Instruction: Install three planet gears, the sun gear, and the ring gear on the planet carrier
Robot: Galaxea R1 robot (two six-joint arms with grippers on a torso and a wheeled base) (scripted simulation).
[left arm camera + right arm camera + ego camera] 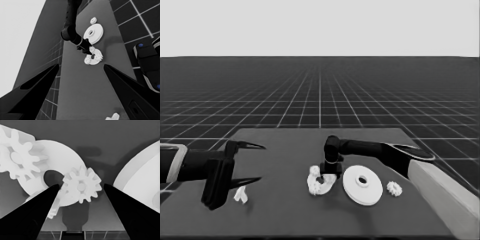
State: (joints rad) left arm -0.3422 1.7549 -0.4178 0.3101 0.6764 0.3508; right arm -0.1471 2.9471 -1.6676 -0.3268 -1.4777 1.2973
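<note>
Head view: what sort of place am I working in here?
Apparently a simulated assembly bench, not a real room: a bare dark table on a gridded floor under a blank pale band, with white toothed gears on the smaller white round part below the right claw.

simulated test scene, dark table [285, 210], endless grid floor [320, 95], blank pale sky

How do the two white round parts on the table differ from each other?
The larger round part lies bare, while the smaller round part carries small gears on top. The larger has a raised middle; the smaller looks flat. The right gripper is down at the smaller one; nothing is over the larger. Both are white, with a middle hole, and lie side by side.
</note>
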